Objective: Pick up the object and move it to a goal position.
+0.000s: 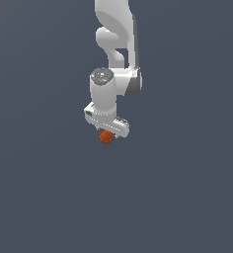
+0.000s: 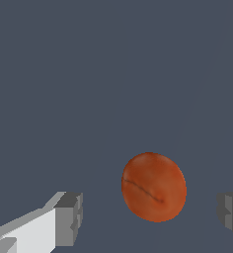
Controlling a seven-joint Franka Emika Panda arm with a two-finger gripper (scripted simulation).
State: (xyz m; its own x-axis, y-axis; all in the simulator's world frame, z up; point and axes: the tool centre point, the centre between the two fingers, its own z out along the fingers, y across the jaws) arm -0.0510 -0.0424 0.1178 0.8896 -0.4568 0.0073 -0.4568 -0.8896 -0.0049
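In the wrist view, the nearest things are the two grey fingertip pads (image 2: 69,219) of the white tool (image 2: 150,217), one at each side of the frame, with white finger housing showing behind the one that is more in view. The pads stand wide apart, so the tool is spread, pinching nothing. Between them, and beyond them from the camera, sits the small, smooth, orange-red roundish ball (image 2: 154,187), with a faint dark crease running across its skin. It lies closer to the pad that is cut off by the frame edge than to the other, and a clear gap of background shows on both sides of it, so neither pad touches it. Behind the ball there is only a flat, dark blue-grey surface (image 2: 89,74); whether this is a tabletop cannot be told, as it has no edge or texture.

In the exterior view, the ball (image 1: 106,137) shows just below the white tool (image 1: 107,133), partly tucked under its lower edge, roughly at the centre of the frame. The fingers themselves are mostly hidden there behind the tool body. Above the tool rises the white jointed arm (image 1: 116,44), which climbs out through the top of the frame.
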